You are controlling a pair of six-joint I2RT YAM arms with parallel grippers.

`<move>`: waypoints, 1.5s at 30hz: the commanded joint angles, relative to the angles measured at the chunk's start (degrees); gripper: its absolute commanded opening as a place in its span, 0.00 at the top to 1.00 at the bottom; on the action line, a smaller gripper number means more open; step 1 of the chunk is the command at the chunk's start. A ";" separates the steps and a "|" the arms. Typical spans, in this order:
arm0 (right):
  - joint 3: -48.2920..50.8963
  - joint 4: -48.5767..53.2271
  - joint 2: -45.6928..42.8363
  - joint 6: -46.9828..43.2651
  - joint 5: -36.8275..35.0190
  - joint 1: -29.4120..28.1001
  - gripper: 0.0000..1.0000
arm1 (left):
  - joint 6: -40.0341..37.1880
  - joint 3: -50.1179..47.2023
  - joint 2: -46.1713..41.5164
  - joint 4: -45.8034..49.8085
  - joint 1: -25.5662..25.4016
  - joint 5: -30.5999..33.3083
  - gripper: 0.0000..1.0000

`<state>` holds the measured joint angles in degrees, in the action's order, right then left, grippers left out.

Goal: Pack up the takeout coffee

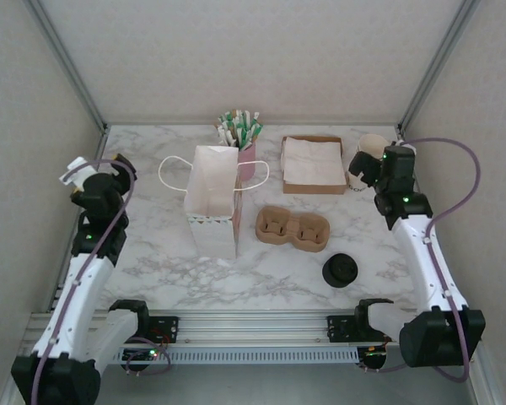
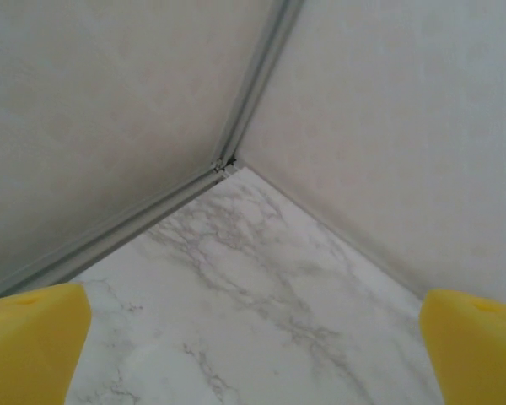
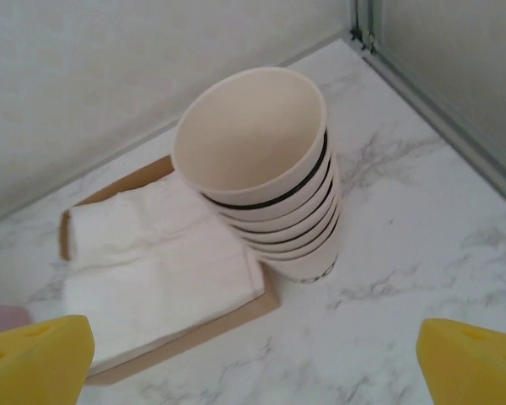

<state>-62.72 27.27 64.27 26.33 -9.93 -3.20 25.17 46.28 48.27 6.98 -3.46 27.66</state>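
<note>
Leftmost, the left gripper (image 2: 253, 350) was held well left of the paper bag (image 1: 212, 198), fingers apart. Right of the bag a cup tray (image 1: 293, 229) and a black lid (image 1: 340, 270) were laid. Farther right, stacked cups (image 3: 261, 169) were faced by the right gripper (image 3: 253, 354), fingers spread.

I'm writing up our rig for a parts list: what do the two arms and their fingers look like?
The left arm and right arm match: white tubular links, black blocky joints with small green lights, and a purple cable looping alongside each. The fingers are bright yellow and blocky.
</note>
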 commanded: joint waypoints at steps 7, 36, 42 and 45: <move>-28.01 31.99 12.45 16.00 14.64 7.87 0.27 | 10.68 21.97 5.35 25.29 0.08 -21.58 0.06; -42.52 30.89 35.24 12.71 17.03 15.19 0.64 | 4.10 41.25 20.02 39.59 -11.47 -31.22 0.32; -42.40 30.71 37.18 12.04 17.40 15.13 0.67 | 4.01 41.78 20.21 39.93 -11.65 -31.00 0.37; -42.16 30.57 37.48 11.59 17.07 15.10 0.67 | 3.93 41.96 20.34 40.07 -11.74 -30.82 0.37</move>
<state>-103.68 56.84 100.86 39.22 8.56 11.75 29.95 86.32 68.36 45.36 -14.55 -3.16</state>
